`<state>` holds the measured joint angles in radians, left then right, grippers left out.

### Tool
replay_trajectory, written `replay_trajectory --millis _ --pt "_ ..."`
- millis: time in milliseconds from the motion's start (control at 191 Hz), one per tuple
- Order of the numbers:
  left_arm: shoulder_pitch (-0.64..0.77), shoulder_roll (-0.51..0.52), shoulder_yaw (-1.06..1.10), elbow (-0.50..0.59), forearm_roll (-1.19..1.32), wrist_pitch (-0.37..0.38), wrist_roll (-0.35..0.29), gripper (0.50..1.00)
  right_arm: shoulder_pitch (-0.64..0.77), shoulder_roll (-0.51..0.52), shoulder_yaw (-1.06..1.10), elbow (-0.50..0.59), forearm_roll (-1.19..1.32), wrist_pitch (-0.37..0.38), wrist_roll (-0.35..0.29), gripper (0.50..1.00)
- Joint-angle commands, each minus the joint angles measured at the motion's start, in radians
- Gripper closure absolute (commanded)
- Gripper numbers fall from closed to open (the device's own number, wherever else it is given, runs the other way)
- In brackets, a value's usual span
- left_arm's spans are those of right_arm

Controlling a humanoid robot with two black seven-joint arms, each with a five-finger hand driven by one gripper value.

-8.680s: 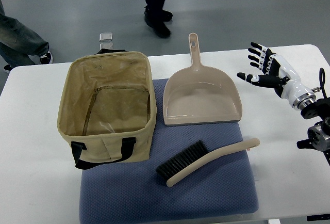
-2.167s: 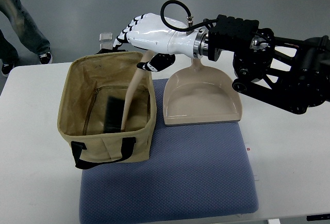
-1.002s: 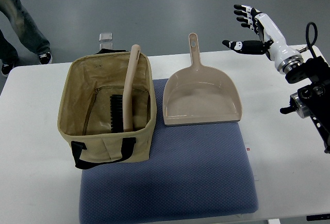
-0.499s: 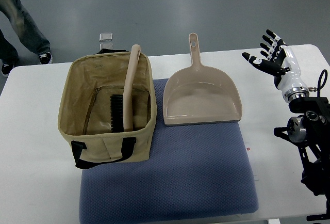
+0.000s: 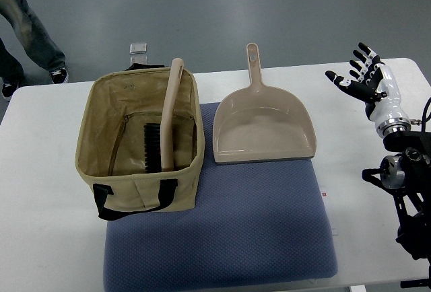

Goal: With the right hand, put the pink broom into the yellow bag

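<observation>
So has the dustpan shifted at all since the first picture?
No. The dustpan lies as before on the blue mat's far edge, beside the bag, handle pointing away. Only the broom moved, off the mat into the bag.

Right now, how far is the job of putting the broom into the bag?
Done: the broom stands inside the yellow bag, bristles down, its handle leaning on the far rim. In hand: nothing; the right hand is open over the table's right side, away from the bag. Left: nothing visible remains.
</observation>
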<state>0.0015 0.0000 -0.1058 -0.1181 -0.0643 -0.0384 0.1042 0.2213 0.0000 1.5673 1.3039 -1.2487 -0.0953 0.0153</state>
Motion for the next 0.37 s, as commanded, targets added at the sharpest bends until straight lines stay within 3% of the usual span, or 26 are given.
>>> replay_trajectory --millis 0,367 --pt "0.000 0.000 0.000 0.000 0.000 0.000 0.000 0.500 -0.003 0.000 -0.004 0.000 0.028 0.002 0.000 0.572" --pt "0.000 0.000 0.000 0.000 0.000 0.000 0.000 0.500 -0.017 0.000 -0.067 0.000 0.227 0.008 -0.001 0.572"
